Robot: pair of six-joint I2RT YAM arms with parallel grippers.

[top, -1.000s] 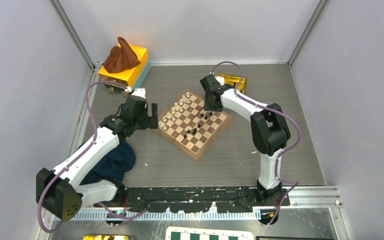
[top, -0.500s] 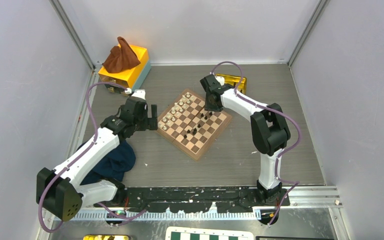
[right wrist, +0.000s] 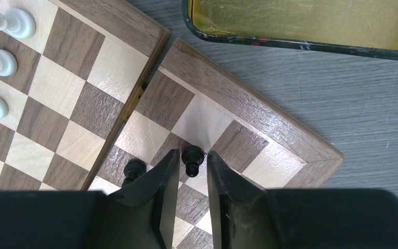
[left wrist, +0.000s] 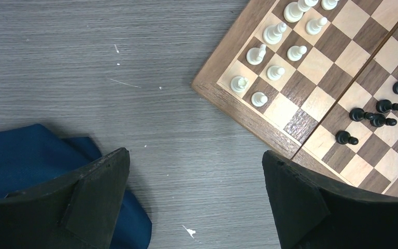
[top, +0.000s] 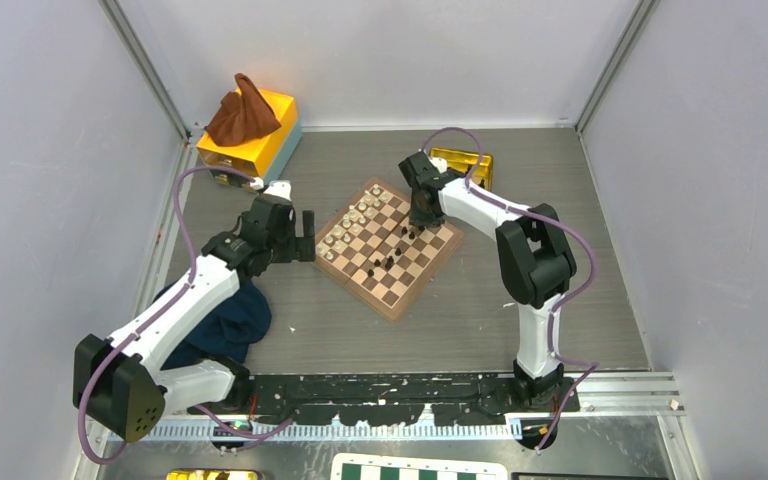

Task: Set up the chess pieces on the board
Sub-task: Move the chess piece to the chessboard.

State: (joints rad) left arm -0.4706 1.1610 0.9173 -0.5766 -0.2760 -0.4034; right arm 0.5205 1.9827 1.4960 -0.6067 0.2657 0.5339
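You have one board [top: 415,270] of brown wood. The left wrist view gives you ten pale pieces [left wrist: 273,32], the farthest ones cut by the upper edge. The same view gives five black chess pieces [left wrist: 345,137] in full and a sixth cut by the right edge. The right wrist view shows only two black ones and six pale ones. From above they are too small to count.

You also have:
- two arms, the left arm [top: 190,300] and the right arm [top: 530,260]
- two cloths, a brown cloth [top: 243,112] and a blue cloth [top: 225,330]
- one orange box [top: 260,145]
- one gold tray [top: 465,160]
- one green-and-white board [top: 420,470]
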